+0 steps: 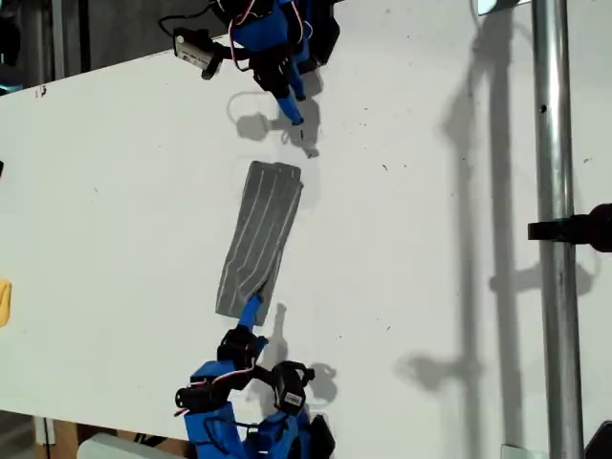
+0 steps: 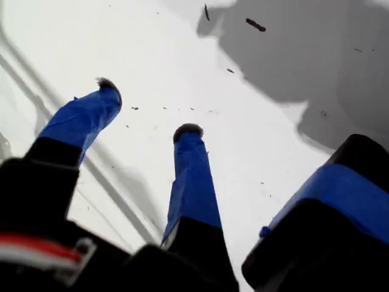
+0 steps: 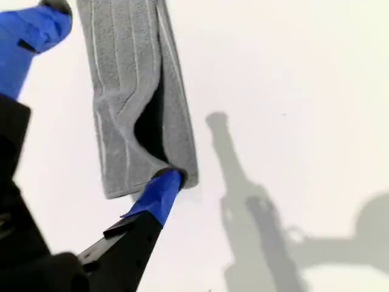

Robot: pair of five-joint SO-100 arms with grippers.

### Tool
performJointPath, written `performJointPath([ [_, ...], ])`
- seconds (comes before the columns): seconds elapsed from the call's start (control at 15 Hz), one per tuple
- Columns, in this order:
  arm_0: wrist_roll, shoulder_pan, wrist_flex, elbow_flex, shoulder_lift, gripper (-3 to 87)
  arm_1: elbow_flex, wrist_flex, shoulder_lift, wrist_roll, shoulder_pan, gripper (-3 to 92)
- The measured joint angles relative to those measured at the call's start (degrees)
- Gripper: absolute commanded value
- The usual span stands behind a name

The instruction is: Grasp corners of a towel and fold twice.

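1. The towel lies mid-table in the exterior view as a narrow folded strip running from 12 to 6 o'clock.
2. My second gripper is spread wide, 1 finger under the strip's near corner, nothing clamped. I judge it should close there before lifting.
3. My first gripper, at 12 o'clock beyond the strip, is parted and empty.
4. Only the second wrist view shows the layers gaping at that end.

White table, hard shadows; metal pole at exterior view's right; dark background beyond.
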Motion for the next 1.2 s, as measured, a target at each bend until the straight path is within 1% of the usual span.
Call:
performJointPath([
  [0.13,-5.2,5.7,-10.7,19.2,15.2,23.7,0.0,0.0,0.0,0.0,-0.1,22.4],
  [0.2,-8.8,7.9,-13.4,28.7,23.3,20.6,0.0,0.0,0.0,0.0,-0.3,22.5],
  [0.27,-10.9,9.6,-14.4,36.1,30.6,14.5,0.0,0.0,-0.1,0.0,-0.5,22.5],
  [0.4,-13.9,12.1,-14.9,45.2,42.4,-2.7,0.0,0.0,-0.8,0.0,-0.6,22.3],
  [0.53,-13.8,12.1,-12.9,56.7,60.5,-2.7,0.0,0.0,-1.4,0.0,-1.0,22.4],
  [0.6,-13.8,12.6,-9.6,62.3,72.2,-2.7,0.0,0.0,-1.8,0.1,-0.9,22.5],
  [0.67,-13.1,12.7,-8.0,63.2,78.8,-2.7,0.0,0.0,-2.1,0.1,-1.0,22.9],
  [0.73,-11.3,12.4,-7.1,63.8,79.7,-2.7,0.0,-0.1,-2.4,0.1,-1.1,26.3],
  [0.8,-10.2,11.7,-6.9,64.1,80.6,-2.6,0.0,-0.3,-3.1,0.1,-1.2,32.6],
  [0.87,-10.0,11.2,-6.4,64.2,81.1,-2.6,0.0,-0.8,-4.6,-0.1,-1.1,36.0],
  [0.93,-10.2,11.2,-6.1,64.2,81.2,-2.6,-0.4,-1.9,-8.6,-1.2,-1.1,42.1],
  [1.0,-10.5,11.3,-6.1,64.2,81.2,-2.6,-2.5,-4.1,-15.3,-5.1,1.0,42.8],
  [1.13,-10.6,11.3,-6.1,64.3,81.2,-2.6,-12.6,-6.7,-32.4,-14.2,8.4,40.7],
  [1.2,-10.6,11.3,-6.1,64.3,81.2,-2.6,-13.7,-8.3,-37.1,-16.4,12.9,41.0],
])
